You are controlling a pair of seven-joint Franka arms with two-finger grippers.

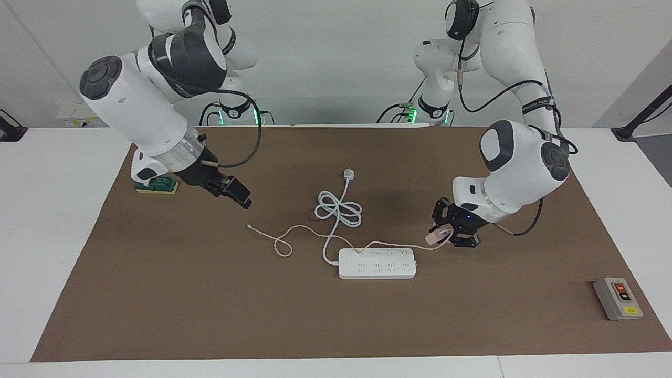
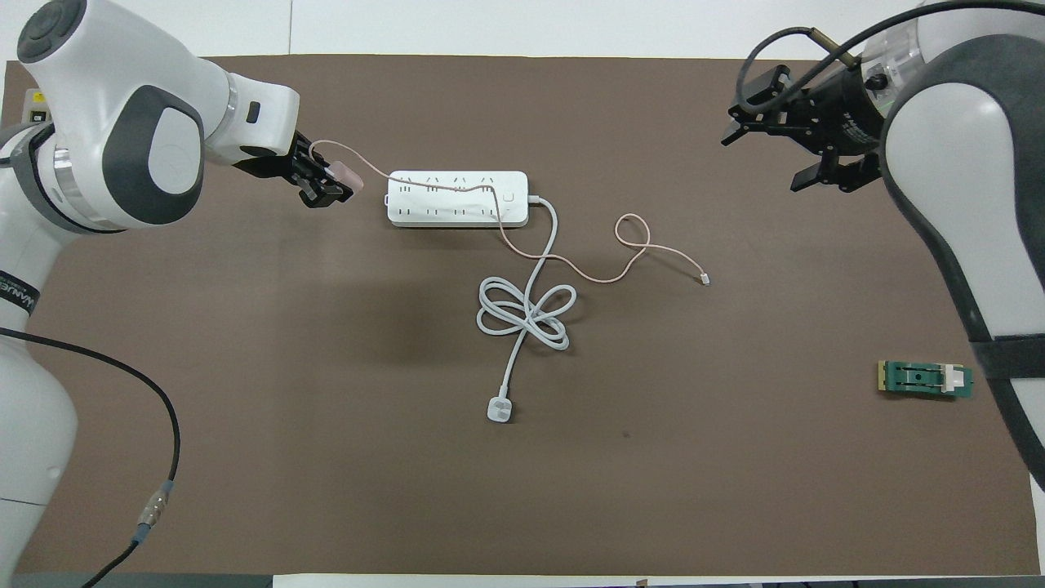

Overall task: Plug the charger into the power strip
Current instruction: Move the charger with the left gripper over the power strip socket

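Brown worktop (image 1: 157, 294): my left claw (image 1: 446, 234) grips the charger (image 1: 437, 237) beside the power strip (image 1: 377, 263).
Strip's long axis points at it; right claw (image 1: 231, 190) moves, spread.

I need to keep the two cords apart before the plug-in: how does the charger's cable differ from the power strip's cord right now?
The charger's cable is thin and pink; the power strip's cord is thick and white. The cable trails across the power strip with one small loop; the cord is bundled in a figure-eight coil. The cable runs up to the charger, gripped in the left gripper; the cord's white plug lies untouched. Both lie on the brown mat.
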